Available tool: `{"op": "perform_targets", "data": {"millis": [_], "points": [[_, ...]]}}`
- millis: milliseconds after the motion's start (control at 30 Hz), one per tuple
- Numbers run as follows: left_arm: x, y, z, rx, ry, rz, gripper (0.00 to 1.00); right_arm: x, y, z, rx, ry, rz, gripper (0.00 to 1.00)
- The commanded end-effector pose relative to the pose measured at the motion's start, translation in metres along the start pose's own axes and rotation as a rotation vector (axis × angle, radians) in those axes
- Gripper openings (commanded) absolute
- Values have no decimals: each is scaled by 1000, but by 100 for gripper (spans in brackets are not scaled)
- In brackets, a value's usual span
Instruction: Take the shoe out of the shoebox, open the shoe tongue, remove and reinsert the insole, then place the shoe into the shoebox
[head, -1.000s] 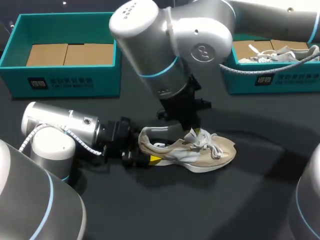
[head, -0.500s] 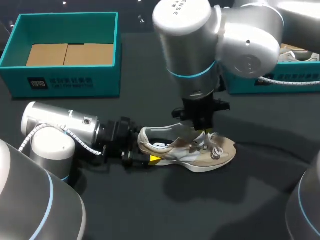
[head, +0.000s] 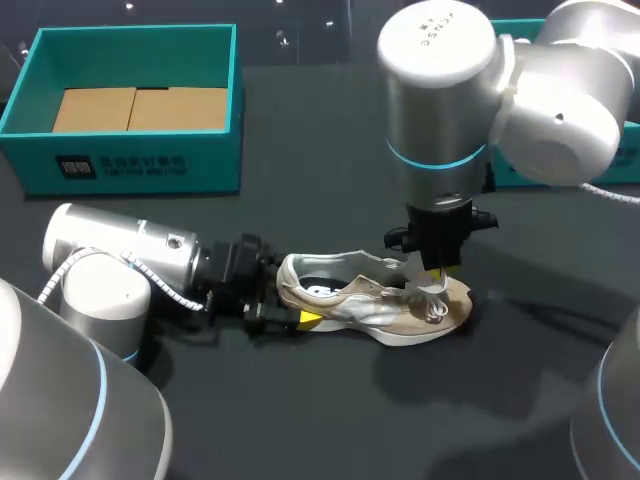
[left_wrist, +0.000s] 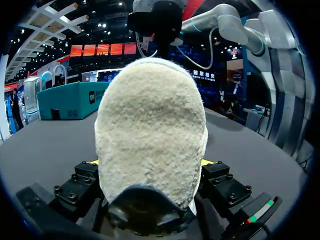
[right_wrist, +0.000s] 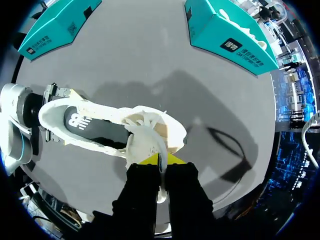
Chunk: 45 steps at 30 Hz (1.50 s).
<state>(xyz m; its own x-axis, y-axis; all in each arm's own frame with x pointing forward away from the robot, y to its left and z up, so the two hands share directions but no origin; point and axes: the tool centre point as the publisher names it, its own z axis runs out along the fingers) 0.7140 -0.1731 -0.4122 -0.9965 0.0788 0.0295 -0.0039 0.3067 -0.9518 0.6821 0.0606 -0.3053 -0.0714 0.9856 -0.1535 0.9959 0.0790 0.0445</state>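
So the beige-and-white sneaker (head: 375, 305) is sitting on its sole on the dark grey bench (head: 300, 420), outside both boxes. The left jaws lie low along the bench and are clamped on its fuzzy heel from both sides. The right jaws come straight down over the laces, nearly pressed together, pinching the white tongue (right_wrist: 142, 137), which is lifted off the shoe. The black insole (right_wrist: 100, 129) is inside. An open teal shoebox (head: 130, 100) sits well behind the sneaker, and a second teal box (right_wrist: 215, 30) is off to the other side.
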Motion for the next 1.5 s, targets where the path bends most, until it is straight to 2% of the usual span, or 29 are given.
{"op": "perform_targets", "data": {"millis": [33,200,267,467,633,767,867,1100,1500], "points": [[0,2,-2,0,-1,0,0,-14,-2,14,-7,290,7,0],[0,2,-2,0,-1,0,0,-18,2,27,8,309,6,0],[0,2,-2,0,-1,0,0,-19,3,31,20,313,16,18],[0,2,-2,0,-1,0,0,-21,5,40,43,297,34,32],[0,2,-2,0,-1,0,0,-24,5,54,67,284,56,39],[0,2,-2,0,-1,0,0,-26,5,68,99,256,80,41],[0,2,-2,0,-1,0,0,-29,5,70,115,250,91,42],[0,2,-2,0,-1,0,0,-36,3,38,83,175,88,44],[0,2,-2,0,-1,0,0,-22,-3,-58,-38,5,-66,46]]}}
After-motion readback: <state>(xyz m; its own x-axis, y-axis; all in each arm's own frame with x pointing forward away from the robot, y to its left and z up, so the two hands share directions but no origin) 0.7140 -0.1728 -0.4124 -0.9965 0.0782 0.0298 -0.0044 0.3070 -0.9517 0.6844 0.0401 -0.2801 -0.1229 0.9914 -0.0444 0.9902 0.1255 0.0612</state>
